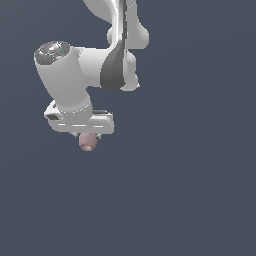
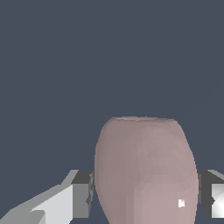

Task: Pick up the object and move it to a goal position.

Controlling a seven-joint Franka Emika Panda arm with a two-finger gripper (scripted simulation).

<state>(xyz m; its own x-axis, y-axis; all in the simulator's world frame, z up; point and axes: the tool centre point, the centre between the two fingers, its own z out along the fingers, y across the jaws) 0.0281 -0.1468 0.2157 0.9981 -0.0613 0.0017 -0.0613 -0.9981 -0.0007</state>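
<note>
Between my two fingertips — the pink-beige object [image 2: 144, 170], clamped and carried.

My gripper [image 1: 88, 136] is closed on it, a pad [image 2: 83, 192] pressed to each flank, because pinching the narrow sides gives the surest hold for moving it to the goal. Its long axis seems to run along my fingers — the rounded end [image 1: 87, 145] pokes out below them, pointing down in the exterior view.
</note>
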